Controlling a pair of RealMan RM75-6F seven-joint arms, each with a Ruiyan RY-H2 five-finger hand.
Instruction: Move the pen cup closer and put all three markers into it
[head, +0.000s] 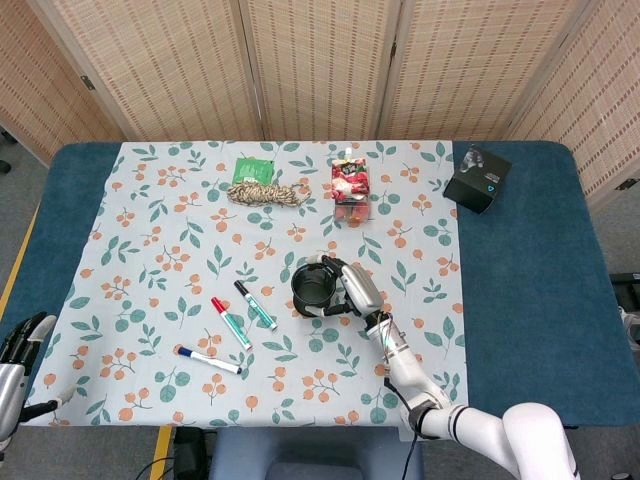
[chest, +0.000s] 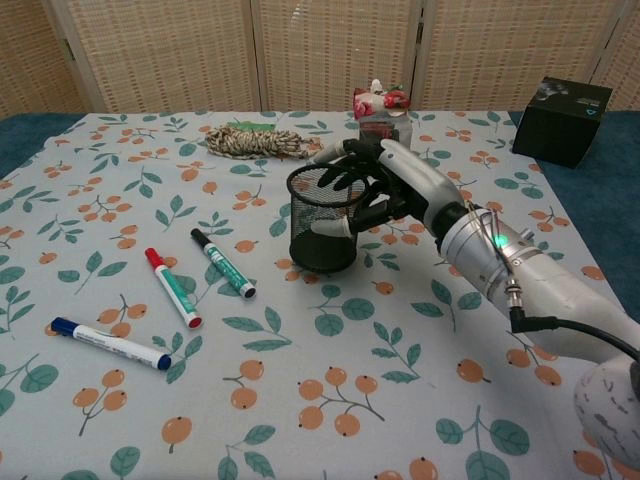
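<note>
The right hand (chest: 378, 185) grips the black mesh pen cup (chest: 323, 220) from its right side, fingers wrapped over the rim and around the wall; the cup is held upright just above the middle of the floral tablecloth (chest: 120, 150). Left of the cup lie three markers: the green one (chest: 223, 264) nearest it, then the red (chest: 173, 288), and the blue (chest: 110, 343) nearest the front edge. The left hand (head: 20, 350) sits at the table's near left corner, fingers apart, holding nothing.
</note>
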